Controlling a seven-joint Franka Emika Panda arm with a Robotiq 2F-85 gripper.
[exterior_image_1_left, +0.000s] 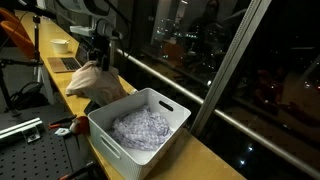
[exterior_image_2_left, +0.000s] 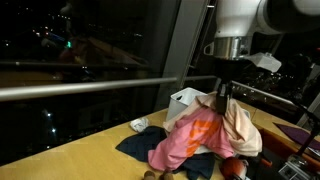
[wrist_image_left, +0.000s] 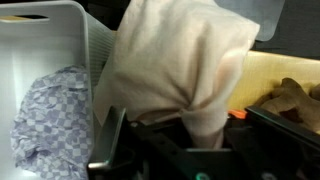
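The gripper (exterior_image_2_left: 222, 96) is pinching a cream cloth (exterior_image_2_left: 242, 125), with its jaws pressed together on a bunched fold. The cloth is hanging from it just above the wooden table (exterior_image_2_left: 70, 155). In an exterior view a pink part (exterior_image_2_left: 190, 135) is hanging on the cloth's left side, over a dark blue garment (exterior_image_2_left: 138, 148). In the wrist view a white basket (wrist_image_left: 50, 30) is sitting just left of the cloth, holding a checkered rag (wrist_image_left: 45, 120).
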